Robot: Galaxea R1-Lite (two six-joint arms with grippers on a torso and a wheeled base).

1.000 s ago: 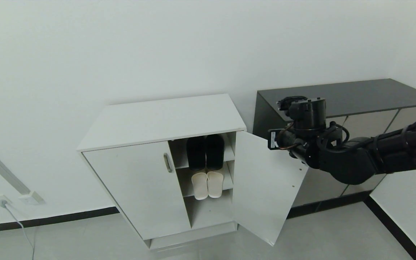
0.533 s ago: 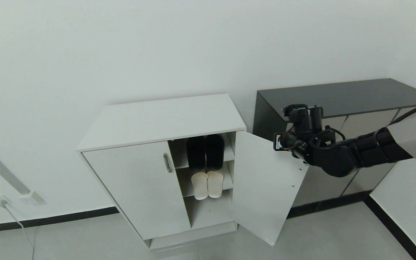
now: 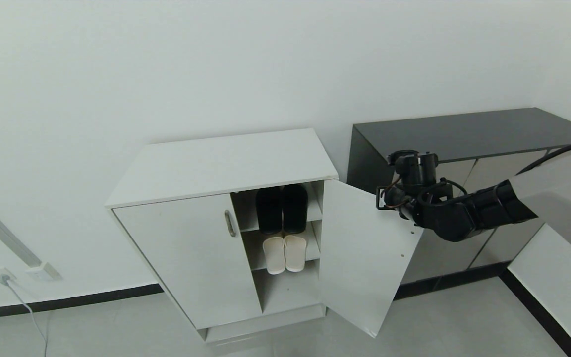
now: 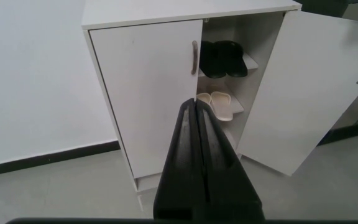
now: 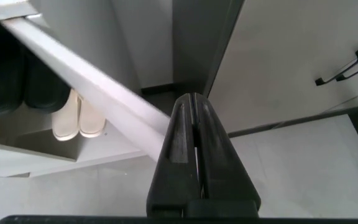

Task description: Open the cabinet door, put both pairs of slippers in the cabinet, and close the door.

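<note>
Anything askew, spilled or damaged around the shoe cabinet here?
Nothing stands out. The black slippers sit paired on the upper shelf, the white slippers paired on the shelf below, both inside the cabinet. The open door looks undamaged, with the right gripper shut near its top outer edge.

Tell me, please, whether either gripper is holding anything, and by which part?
Nothing is held: the left gripper and the right gripper are both shut and empty, the right near the open door.
</note>
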